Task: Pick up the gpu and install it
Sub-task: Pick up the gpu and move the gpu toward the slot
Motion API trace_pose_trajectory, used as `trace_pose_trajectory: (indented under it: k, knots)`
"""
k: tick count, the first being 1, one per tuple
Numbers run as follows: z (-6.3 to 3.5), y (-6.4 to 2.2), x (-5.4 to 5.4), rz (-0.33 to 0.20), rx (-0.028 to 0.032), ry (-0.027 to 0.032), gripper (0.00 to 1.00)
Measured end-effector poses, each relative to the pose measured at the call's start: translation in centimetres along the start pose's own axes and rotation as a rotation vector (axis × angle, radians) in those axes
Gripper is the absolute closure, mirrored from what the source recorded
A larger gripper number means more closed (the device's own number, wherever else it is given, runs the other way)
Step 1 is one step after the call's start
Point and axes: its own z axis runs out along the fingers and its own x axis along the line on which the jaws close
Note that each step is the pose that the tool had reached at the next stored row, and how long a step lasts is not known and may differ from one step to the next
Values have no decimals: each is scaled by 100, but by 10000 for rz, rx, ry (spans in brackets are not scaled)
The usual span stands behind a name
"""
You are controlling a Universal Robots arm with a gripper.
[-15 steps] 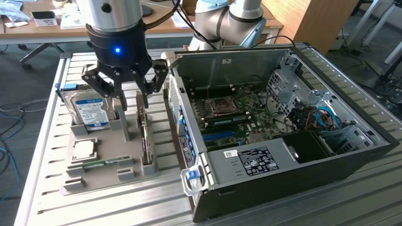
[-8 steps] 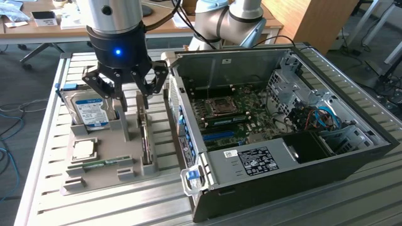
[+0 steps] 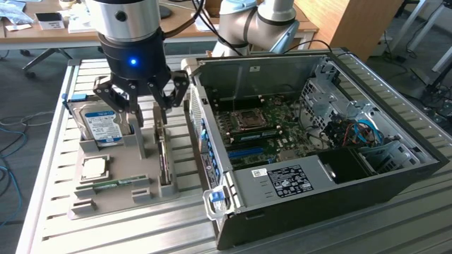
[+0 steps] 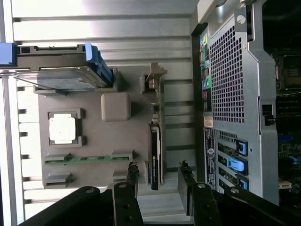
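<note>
The claw [image 3: 145, 112] hangs part open, its fingers [image 4: 133, 175] either side of the gpu [image 4: 155, 155] without touching. The gpu stands on edge in the grey tray [image 3: 113, 203].

I log this as a robotics lab: slotted aluminium worktop [image 3: 106, 233] carrying an open computer case [image 3: 318, 207] and a grey parts fixture [image 3: 116, 203], wooden desks [image 3: 32, 36] with papers behind, loose cables [image 3: 10, 124] on the floor.

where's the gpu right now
The gpu stands on edge in the grey tray, on the exterior view's left, between the hard drive and the computer case, just below the open gripper.
</note>
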Motion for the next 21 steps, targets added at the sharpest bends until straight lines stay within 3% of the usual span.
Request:
trace_pose_trajectory:
  k: [21]
  knots:
    - [39, -3, 2, 1, -20, 2, 53]
